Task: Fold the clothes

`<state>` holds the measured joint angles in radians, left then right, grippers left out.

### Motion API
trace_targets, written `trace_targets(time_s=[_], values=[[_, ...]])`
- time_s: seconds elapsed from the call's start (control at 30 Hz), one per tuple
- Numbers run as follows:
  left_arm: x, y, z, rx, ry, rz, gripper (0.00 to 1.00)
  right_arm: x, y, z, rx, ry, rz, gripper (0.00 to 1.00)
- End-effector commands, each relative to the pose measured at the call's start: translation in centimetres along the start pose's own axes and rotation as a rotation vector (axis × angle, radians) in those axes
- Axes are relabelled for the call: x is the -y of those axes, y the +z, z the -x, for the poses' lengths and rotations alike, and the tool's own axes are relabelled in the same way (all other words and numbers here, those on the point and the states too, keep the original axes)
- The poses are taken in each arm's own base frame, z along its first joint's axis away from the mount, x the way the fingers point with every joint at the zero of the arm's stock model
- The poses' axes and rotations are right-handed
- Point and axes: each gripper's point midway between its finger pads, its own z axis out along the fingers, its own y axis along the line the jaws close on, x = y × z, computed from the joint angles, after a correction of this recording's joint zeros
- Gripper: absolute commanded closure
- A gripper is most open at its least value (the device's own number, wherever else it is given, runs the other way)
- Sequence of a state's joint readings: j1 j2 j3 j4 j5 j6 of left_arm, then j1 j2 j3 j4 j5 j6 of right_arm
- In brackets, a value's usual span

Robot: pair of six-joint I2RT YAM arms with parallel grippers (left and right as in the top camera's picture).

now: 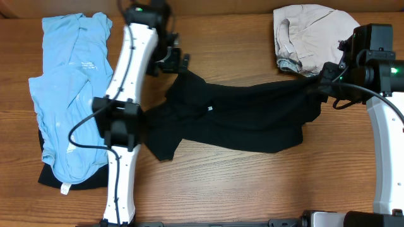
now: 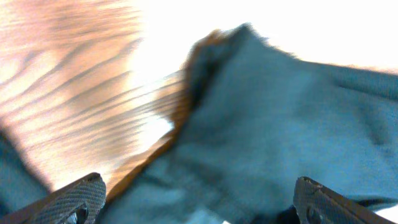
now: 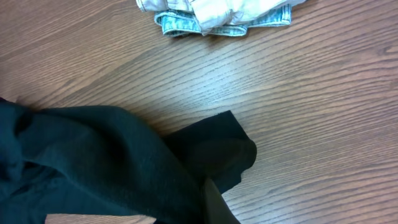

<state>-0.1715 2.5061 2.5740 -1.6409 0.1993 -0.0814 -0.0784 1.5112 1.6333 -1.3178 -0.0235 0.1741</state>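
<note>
Blurred in close-up, a dark shirt [image 2: 280, 130] lies heaped on the wood-grain tabletop [image 2: 68, 93], one bunched edge raised mid-frame; the left pincer [image 2: 199, 198] stands wide above it, fingertips [image 2: 78, 196] gripping nothing

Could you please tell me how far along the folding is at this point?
Done: the beige and denim pieces are folded and stacked; the blue shirt lies loose at the left over another black piece. In hand: the black shirt lies spread out, the right end effector shut on its edge, the left end effector open. Left: folding everything else.
</note>
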Motion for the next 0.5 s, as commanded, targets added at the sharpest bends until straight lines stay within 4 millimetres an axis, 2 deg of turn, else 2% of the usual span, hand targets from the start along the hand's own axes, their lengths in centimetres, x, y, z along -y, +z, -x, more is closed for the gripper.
trace_targets(time_s=[0.0,0.1,0.23,0.37,0.47], values=[[-1.8,-2.1,0.1,0.028,-0.161,-0.031,0.0,0.1,-0.4,0.3,0.018,-0.002,0.006,0.96],[-2.6,-2.2,-0.3,0.008,-0.186,-0.055,0.0,0.1,-0.4,0.4,0.021,-0.002,0.007,0.96],[-2.8,-1.4,-0.9,-0.027,-0.162,-0.059,0.0,0.0,-0.4,0.6,0.032,-0.002,0.01,0.96],[-2.5,0.1,-1.4,-0.064,-0.111,-0.067,0.0,0.0,-0.4,0.7,0.034,-0.002,0.01,0.95],[-1.5,1.1,-1.4,-0.075,-0.043,-0.123,0.0,0.0,-0.4,0.7,0.035,-0.002,0.01,0.95]])
